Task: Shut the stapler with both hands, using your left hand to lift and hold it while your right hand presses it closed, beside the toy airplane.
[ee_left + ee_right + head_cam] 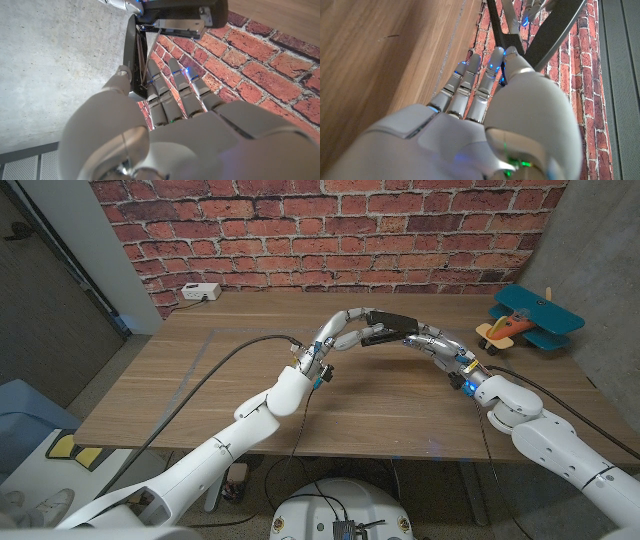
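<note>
The stapler was off the bench, held in the air between the two hands, well to the left of the toy airplane that stood at the bench's far right corner. The left hand had its fingers and thumb closed on one end of the stapler, so the lift-and-hold part of the job looked done. The right hand met the stapler from the airplane's side, with its fingers spread, only the foremost fingertip at the hinge end of the black body, and the thumb on the other face; it touched the stapler, but how firmly it clasped it could not be told.

In both wrist views the stapler's two arms stood apart in a wedge, the metal magazine showing between them, so it was not yet shut. What remained, by my reading, was the squeeze itself: the right hand pressing the top arm down onto the base while the left kept the base steady. A white box sat at the bench's far left edge, well away from the airplane.
</note>
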Action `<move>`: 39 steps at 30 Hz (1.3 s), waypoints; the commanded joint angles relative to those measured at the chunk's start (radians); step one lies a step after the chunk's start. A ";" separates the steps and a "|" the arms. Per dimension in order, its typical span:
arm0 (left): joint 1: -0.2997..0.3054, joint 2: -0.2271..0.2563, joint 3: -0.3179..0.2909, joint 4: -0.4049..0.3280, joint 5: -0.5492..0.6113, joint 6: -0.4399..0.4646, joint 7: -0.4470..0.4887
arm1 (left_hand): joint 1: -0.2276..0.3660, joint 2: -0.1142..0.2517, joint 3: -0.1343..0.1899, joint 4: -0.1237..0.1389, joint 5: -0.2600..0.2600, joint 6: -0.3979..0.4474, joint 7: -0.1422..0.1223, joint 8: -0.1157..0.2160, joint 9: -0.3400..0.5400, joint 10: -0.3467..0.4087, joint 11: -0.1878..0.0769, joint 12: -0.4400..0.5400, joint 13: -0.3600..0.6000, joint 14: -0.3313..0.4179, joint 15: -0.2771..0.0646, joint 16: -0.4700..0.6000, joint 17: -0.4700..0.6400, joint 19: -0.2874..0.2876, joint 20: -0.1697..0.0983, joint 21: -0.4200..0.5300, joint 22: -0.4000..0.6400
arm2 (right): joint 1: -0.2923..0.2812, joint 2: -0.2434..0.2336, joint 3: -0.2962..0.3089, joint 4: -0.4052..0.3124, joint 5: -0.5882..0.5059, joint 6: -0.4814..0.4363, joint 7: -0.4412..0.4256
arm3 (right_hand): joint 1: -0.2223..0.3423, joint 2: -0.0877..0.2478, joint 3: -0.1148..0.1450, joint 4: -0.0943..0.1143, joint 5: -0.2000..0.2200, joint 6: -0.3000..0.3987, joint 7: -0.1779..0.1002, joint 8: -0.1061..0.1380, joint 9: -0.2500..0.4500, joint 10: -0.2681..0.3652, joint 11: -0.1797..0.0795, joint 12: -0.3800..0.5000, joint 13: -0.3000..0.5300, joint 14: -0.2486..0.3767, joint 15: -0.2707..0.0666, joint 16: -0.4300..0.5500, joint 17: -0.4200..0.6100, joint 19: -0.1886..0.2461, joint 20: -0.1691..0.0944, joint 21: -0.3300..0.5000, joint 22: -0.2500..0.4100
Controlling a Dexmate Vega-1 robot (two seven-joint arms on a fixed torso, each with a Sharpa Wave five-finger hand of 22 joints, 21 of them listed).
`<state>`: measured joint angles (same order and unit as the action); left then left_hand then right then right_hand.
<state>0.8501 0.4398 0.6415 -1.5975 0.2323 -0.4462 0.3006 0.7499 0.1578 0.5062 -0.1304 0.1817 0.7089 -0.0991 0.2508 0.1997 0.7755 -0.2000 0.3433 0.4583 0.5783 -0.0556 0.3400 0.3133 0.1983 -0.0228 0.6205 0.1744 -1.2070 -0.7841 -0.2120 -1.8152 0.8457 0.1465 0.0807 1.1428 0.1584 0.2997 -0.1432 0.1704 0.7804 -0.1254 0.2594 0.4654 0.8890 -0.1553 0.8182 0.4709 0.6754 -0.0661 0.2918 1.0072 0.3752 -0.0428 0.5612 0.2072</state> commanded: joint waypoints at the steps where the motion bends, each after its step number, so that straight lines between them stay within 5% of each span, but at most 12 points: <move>1: 0.004 0.000 -0.007 0.010 -0.018 -0.011 0.003 | -0.016 0.020 0.091 0.080 0.006 0.050 -0.045 0.004 0.008 -0.001 -0.003 -0.004 0.001 -0.001 -0.166 0.000 0.006 -0.002 0.002 -0.001 0.002 | 0.015 0.011 -0.003 0.018 0.031 -0.005 0.036 | 0.013 0.019 0.010 0.009 0.006 0.105 0.033 0.006 0.010 0.002 -0.012 0.006 0.005 0.006 -0.173 -0.004 0.001 -0.008 -0.023 0.008 0.001; 30: -0.008 -0.005 -0.011 0.051 -0.045 -0.023 -0.001 | -0.007 0.013 0.085 0.061 0.002 0.022 -0.027 -0.011 0.009 -0.023 0.006 -0.016 0.004 -0.012 -0.167 -0.001 0.017 0.000 0.003 -0.009 0.003 | 0.044 0.049 -0.016 0.052 0.110 -0.041 0.076 | 0.013 0.019 0.009 0.009 0.006 0.108 0.033 0.004 0.011 0.006 -0.011 0.001 0.002 0.009 -0.173 -0.010 0.006 -0.013 -0.023 0.020 0.001; 39: 0.001 0.001 -0.021 0.061 -0.066 -0.030 0.000 | -0.019 -0.045 0.025 0.021 -0.012 -0.109 -0.012 -0.059 0.012 -0.133 0.031 -0.064 0.009 -0.078 -0.146 -0.015 0.032 -0.003 0.013 -0.023 0.004 | 0.052 0.055 -0.017 0.060 0.124 -0.048 0.086 | 0.014 0.019 0.009 0.009 0.006 0.108 0.032 0.002 0.012 0.006 -0.009 0.002 0.006 0.011 -0.173 -0.011 0.008 -0.014 -0.024 0.024 0.000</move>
<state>0.8409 0.4355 0.6325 -1.5508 0.1898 -0.4657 0.2950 0.7446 0.1526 0.5159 -0.1401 0.1767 0.6389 -0.1171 0.2036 0.2090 0.6693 -0.1783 0.2898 0.4616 0.5212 -0.0503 0.3314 0.3403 0.1945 -0.0191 0.6040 0.1743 -1.1660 -0.7404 -0.2258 -1.7668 0.9457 0.1100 0.1529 1.1454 0.1558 0.3006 -0.1423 0.1680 0.7805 -0.1255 0.2555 0.4654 0.8913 -0.1611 0.8198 0.4731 0.6753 -0.0659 0.2873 1.0120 0.3623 -0.0407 0.5787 0.2045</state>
